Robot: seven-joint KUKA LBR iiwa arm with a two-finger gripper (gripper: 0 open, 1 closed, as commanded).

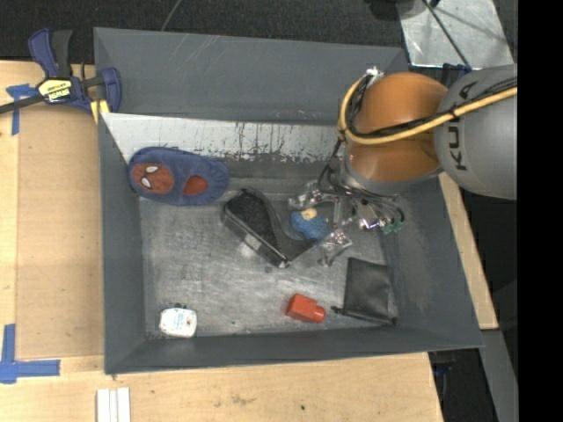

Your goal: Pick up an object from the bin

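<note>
Camera view: looking down into the grey bin, the gripper sits low in the right half, close to the floor, under the arm's bulky orange cover. Right beside it, on its left, lies a small blue object with a pale bit on top; I can't make out what it is. From here I cannot tell whether the gripper is spread, closed, or clamped on that blue piece, because the metalwork there is too cluttered to read.

Just left of the blue object lies a black oblong brush-like thing, set at a slant. A flat black pouch lies just below the gripper, with a small red block near its left edge. Well apart are a blue Spider-Man slipper against the back wall and a small white item in the near left corner.

My read is that nothing is up off the floor. The arm is down at grasping height by the blue object, so a secure grip and the whole lift are left to do.
</note>
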